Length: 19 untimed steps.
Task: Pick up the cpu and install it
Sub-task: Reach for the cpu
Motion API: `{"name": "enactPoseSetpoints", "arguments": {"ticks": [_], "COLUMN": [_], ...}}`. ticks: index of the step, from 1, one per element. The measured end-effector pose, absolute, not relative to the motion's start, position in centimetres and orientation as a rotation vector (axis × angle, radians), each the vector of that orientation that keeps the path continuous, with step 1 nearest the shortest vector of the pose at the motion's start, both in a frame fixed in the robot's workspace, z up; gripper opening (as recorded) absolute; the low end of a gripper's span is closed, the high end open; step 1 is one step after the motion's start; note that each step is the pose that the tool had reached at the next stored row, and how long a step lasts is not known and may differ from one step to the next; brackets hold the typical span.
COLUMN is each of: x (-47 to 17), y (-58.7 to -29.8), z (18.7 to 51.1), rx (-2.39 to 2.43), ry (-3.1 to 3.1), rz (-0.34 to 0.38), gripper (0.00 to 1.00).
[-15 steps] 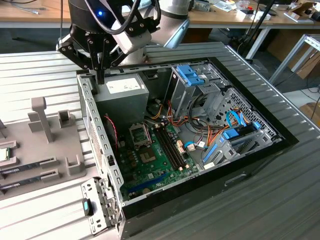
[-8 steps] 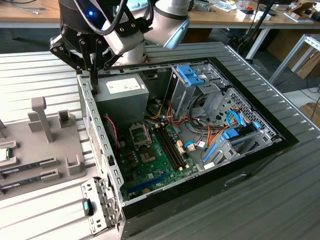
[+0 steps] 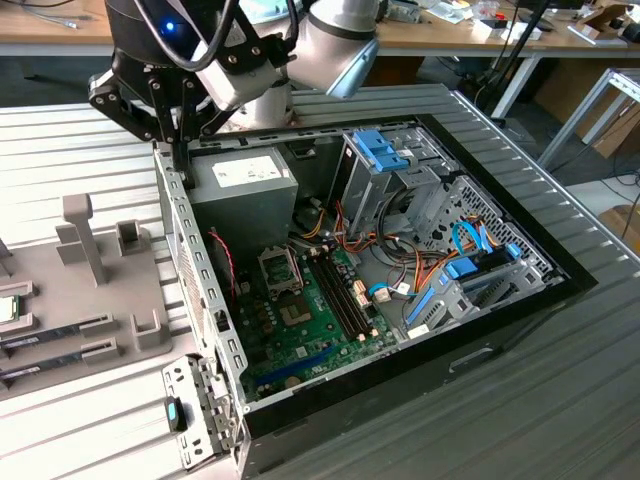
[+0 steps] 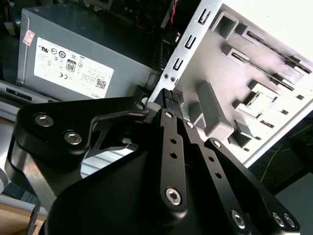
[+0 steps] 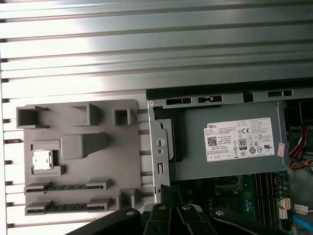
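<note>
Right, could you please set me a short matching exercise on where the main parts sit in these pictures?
Things:
1. cpu
2. power supply
3. motherboard
4. gripper

Descriptions:
A. green, inside the open case
B. in a recess of the grey tray
C. grey box with a white label
D. shut on nothing, by the case's wall

Pairs: 1-B, 2-C, 3-A, 4-D.

the case wall (image 3: 190, 250) stands upright between the grey tray (image 3: 60, 290) and the socket frame (image 3: 281, 271). the gripper (image 3: 182, 158), fingers together, hangs just above the wall's top edge. the power supply (image 3: 245, 178) (a tall block) borders the socket frame. open room lies above the cpu (image 5: 41, 160) in the tray.
</note>
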State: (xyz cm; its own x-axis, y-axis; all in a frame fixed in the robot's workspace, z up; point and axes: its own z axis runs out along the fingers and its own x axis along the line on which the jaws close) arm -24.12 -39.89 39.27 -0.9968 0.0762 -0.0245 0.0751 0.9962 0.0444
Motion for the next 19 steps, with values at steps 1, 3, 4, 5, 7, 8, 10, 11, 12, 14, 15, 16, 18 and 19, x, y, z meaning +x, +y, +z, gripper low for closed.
{"name": "enactPoseSetpoints", "arguments": {"ticks": [1, 3, 4, 5, 7, 8, 10, 11, 12, 14, 15, 16, 18, 19], "x": [-24.3, -24.7, -24.8, -24.9, -25.2, -25.4, -25.7, -25.8, -25.9, -26.3, -26.4, -26.6, -26.9, -27.1], "y": [-39.9, -39.9, -39.9, -39.9, -39.9, -39.9, -39.9, -39.9, -39.9, -39.9, -39.9, -39.9, -39.9, -39.9], "z": [39.3, 39.3, 39.3, 39.3, 39.3, 39.3, 39.3, 39.3, 39.3, 39.2, 39.2, 39.2, 39.2, 39.2], "rx": [0.118, 0.118, 0.118, 0.118, 0.118, 0.118, 0.118, 0.118, 0.118, 0.118, 0.118, 0.118, 0.118, 0.118], "ry": [3.112, 3.112, 3.112, 3.112, 3.112, 3.113, 3.113, 3.112, 3.112, 3.112, 3.113, 3.112, 3.112, 3.112], "rz": [0.068, 0.068, 0.068, 0.068, 0.068, 0.068, 0.068, 0.068, 0.068, 0.068, 0.068, 0.068, 0.068, 0.068], "gripper": [0.11, 0.11, 0.11, 0.11, 0.11, 0.11, 0.11, 0.11, 0.11, 0.11, 0.11, 0.11, 0.11, 0.11]}}
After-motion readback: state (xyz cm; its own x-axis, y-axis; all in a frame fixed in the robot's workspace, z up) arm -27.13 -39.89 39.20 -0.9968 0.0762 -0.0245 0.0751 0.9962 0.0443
